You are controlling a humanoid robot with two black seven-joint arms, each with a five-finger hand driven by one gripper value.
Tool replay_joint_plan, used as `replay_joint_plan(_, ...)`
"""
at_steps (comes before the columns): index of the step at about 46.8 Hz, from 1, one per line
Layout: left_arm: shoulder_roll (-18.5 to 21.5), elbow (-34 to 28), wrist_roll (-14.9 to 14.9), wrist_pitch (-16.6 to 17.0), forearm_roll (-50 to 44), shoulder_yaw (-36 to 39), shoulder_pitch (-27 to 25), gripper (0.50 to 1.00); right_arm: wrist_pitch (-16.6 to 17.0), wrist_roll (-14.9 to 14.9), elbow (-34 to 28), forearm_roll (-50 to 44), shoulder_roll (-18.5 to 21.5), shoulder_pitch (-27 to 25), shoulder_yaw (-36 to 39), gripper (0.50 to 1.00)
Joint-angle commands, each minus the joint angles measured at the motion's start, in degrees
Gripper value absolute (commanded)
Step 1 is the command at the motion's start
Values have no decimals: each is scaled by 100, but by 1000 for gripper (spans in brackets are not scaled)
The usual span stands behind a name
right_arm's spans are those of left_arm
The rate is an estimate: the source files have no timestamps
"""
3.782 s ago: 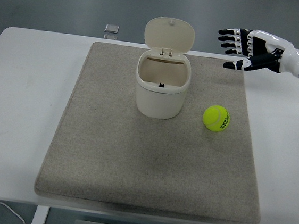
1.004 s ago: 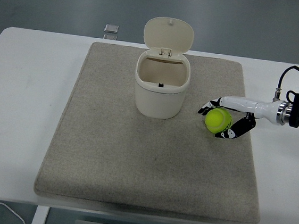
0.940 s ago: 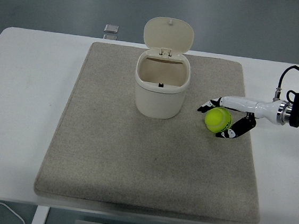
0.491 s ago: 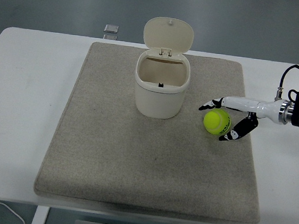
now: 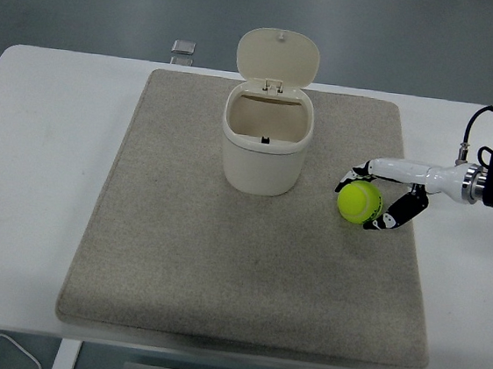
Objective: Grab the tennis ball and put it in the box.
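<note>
- My right hand (image 5: 376, 194) comes in from the right edge, low over the mat, and its fingers (image 5: 356, 173) curl around the tennis ball (image 5: 359, 202) from the far side while my thumb sits against its near right side.
- So I am gripping the ball; whether it is clear of the mat I cannot tell.
- The tennis ball is yellow-green and lies over the right part of the grey mat (image 5: 247, 264), to the right of the box (image 5: 265, 150) and a little nearer to me than the box's middle, apart from it.
- The ball is round, so it has no long axis to speak of (a dark printed mark shows at its lower right, next to my thumb).
- The box is cream, stands upright on the far middle of the mat, and its opening faces up.
- Its lid (image 5: 278, 57) is swung open and stands up at the far side, hinged at the back rim.
- The mat lies on the white table (image 5: 36, 171).
- A small flat object (image 5: 183, 47) lies at the table's far edge, beyond the mat.
</note>
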Motion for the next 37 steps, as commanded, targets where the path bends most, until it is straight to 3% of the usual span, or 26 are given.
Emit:
replay_joint_plan(1, 0, 2, 0, 0, 0, 0, 0, 996, 9, 0, 2, 26, 1, 9, 8, 654)
replay_joint_plan(5, 0, 2, 0, 0, 0, 0, 0, 996, 44, 0, 2, 61, 1, 62, 25, 639)
replay_joint_plan(16, 0, 2, 0, 0, 0, 0, 0, 996, 422, 53, 28, 254, -104, 317, 104, 500)
replay_joint_plan(27, 0, 2, 0, 0, 0, 0, 0, 996, 870, 62, 72, 1150, -315, 589, 385, 500)
replay_joint_plan(37, 0, -7, 0, 0, 0, 0, 0, 996, 1152, 123, 81, 1388, -298, 739, 904, 500)
